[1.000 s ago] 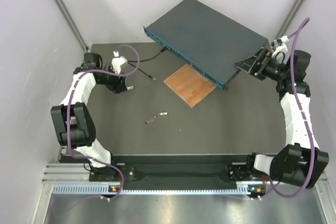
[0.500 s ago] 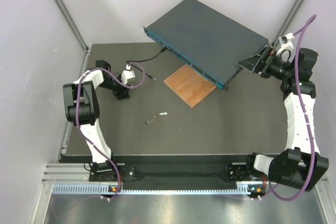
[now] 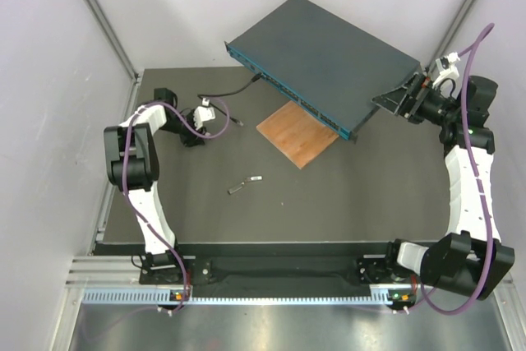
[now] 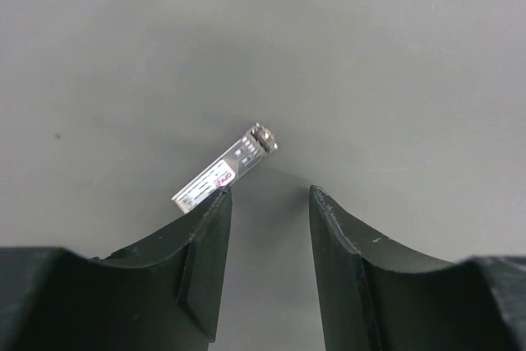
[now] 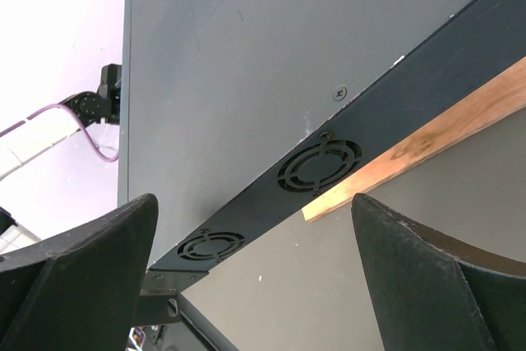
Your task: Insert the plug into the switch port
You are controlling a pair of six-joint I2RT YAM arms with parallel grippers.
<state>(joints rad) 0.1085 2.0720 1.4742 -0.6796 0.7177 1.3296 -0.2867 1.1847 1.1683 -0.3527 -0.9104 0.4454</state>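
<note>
Left fingers [image 4: 205, 260] are hovering spread over the bench [image 4: 394, 55], a grey module [image 4: 223, 172] just beyond their tips. Beyond, the plug [image 3: 239, 123] is lying short of the switch port [image 3: 289, 96]. Right fingers [image 5: 427, 277] are gaping at the end of the switch [image 5: 214, 63].

Between the parted fingers of my left gripper [image 4: 269, 191] the mat [image 4: 370, 55] lies bare. A small silver module [image 4: 223, 174] sits just off the tip of the finger on the left of the wrist view. From there to the teal row of switch ports [image 3: 288, 93] the mat is open, crossed only by the thin black cable [image 3: 238, 87]. The wooden board [image 3: 297, 133] lies under that row's middle. The switch [image 5: 246, 80] fills the gap of my wide-spread right gripper [image 5: 253, 203] with its vented end wall.
</note>
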